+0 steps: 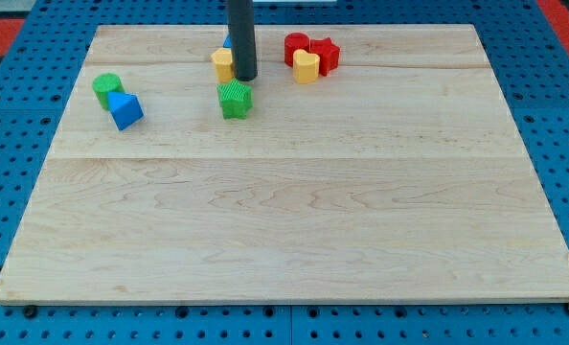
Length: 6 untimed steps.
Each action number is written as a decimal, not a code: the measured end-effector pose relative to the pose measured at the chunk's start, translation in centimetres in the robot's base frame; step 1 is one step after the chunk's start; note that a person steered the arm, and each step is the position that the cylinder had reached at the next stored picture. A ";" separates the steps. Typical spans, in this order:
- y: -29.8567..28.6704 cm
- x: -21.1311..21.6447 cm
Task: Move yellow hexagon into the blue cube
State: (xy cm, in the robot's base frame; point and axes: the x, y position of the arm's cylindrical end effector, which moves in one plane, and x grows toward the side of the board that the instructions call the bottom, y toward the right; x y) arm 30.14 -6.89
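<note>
Yellow hexagon upright, no clear long axis, touching my tip on view's left

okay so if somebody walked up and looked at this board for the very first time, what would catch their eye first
Probably the dark rod coming down at the view's top centre, my tip right beside the yellow hexagon, with a sliver of a blue block behind them and a green block just below. Next, the red blocks with a yellow heart to the right, and the blue triangle by a green cylinder at the left.
</note>
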 end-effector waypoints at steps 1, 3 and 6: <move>-5.2 -0.8; -11.8 -3.9; -1.9 -5.4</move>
